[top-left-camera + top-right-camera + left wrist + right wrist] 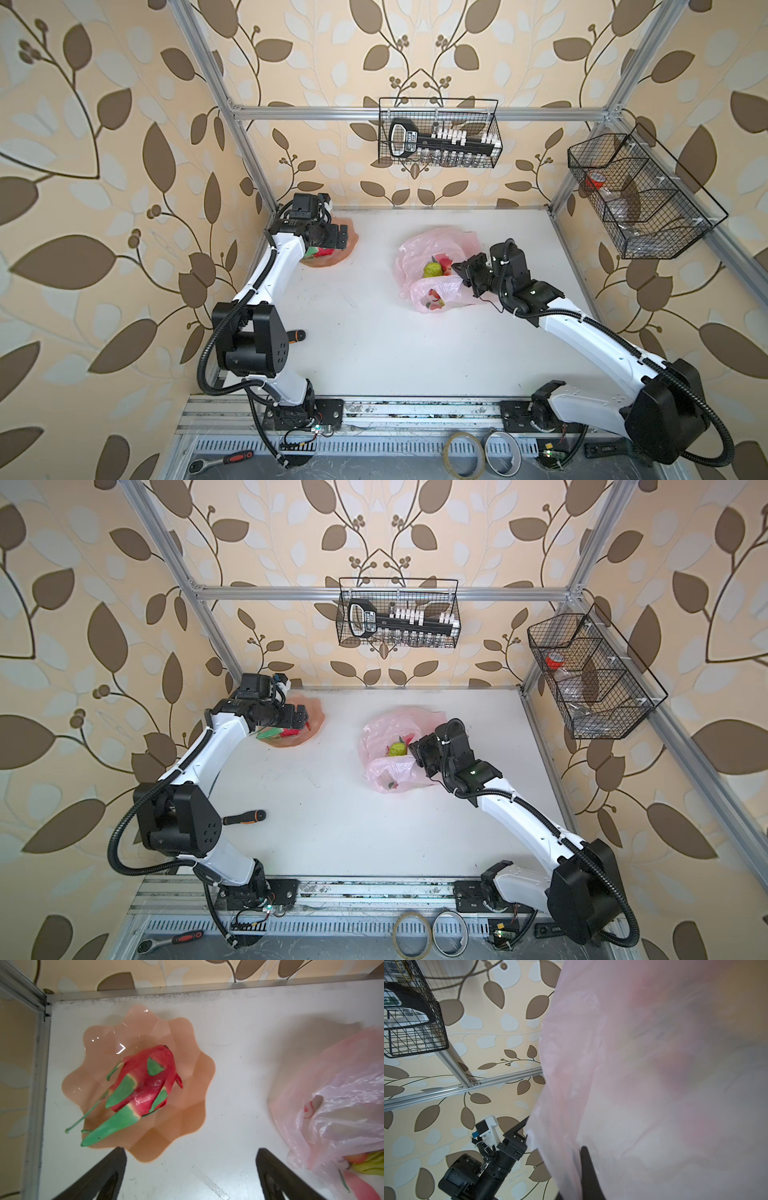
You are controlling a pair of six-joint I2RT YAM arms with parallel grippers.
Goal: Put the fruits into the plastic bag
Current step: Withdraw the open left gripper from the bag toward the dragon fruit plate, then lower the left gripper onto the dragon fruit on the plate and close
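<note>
A magenta dragon fruit (145, 1084) with green scales lies in a peach-pink petal-edged dish (187, 1047) at the back left of the table. My left gripper (191, 1151) hangs open above the dish's near edge, nothing between its fingers (112, 1167). In both top views it (338, 237) covers part of the dragon fruit (320, 251). The pale-pink plastic bag (419, 249) lies mid-table with a green fruit (432, 270) and red-orange ones inside. My right gripper (463, 272) is shut on the bag's right edge. In the right wrist view the plastic bag (633, 1064) fills most of the picture.
A black-and-orange screwdriver (293, 334) lies by the left arm's elbow. Two wire baskets (440, 133) (640, 191) hang on the back and right walls. Tape rolls (463, 453) and a ratchet (220, 461) lie below the front rail. A clear tape strip (209, 1182) sticks to the table.
</note>
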